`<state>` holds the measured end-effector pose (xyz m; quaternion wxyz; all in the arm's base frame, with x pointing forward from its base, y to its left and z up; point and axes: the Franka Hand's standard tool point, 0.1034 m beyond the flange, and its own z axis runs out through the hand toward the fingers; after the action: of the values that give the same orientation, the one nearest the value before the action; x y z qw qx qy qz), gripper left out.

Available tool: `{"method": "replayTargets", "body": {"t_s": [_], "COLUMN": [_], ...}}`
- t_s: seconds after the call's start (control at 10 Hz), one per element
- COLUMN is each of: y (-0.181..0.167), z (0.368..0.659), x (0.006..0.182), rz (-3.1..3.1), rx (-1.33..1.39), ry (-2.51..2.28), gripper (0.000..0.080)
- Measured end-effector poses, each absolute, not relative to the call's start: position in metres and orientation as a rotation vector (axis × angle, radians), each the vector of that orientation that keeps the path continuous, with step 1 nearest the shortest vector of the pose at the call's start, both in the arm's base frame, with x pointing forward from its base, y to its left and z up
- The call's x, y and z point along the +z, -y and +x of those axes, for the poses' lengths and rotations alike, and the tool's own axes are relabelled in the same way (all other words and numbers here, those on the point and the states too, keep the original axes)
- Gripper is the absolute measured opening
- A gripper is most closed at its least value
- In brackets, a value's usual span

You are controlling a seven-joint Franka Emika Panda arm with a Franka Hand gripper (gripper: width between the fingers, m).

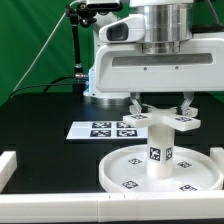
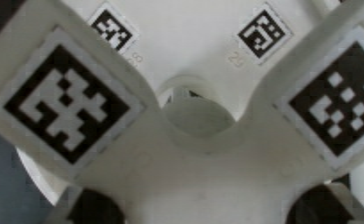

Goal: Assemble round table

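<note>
The four-lobed cross piece point(image 1: 160, 122) sits on top of the short thick cylinder point(image 1: 160, 152). The cylinder stands upright on the hub of the large round disc point(image 1: 128, 172) at the exterior view's right front. My gripper point(image 1: 161, 108) is straight above, with one finger on each side of the cross piece's waist. In the wrist view the cross piece point(image 2: 197, 130) fills the picture, with tagged lobes on either side. The dark fingertips point(image 2: 94, 206) press against it, so the gripper point(image 2: 205, 208) is shut on it.
The marker board point(image 1: 104, 129) lies flat behind the disc, toward the exterior view's left. White rails point(image 1: 60, 206) edge the black surface at the front and left. The arm's white base point(image 1: 100, 80) stands at the back.
</note>
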<state>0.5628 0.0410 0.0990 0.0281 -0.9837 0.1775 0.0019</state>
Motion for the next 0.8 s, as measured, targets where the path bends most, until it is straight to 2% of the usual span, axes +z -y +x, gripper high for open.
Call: {"method": "replayTargets", "body": {"t_s": [0.4,0.8], "y": [-0.0414,-0.0410], "z": [0.5634,0.5637], "x": [0.0985,0.0985], "rz": [-2.831,-2.689], "rx": [0.004,0.022], "ry": [-1.157,-1.433], "gripper": [0.0443,0.0443]}}
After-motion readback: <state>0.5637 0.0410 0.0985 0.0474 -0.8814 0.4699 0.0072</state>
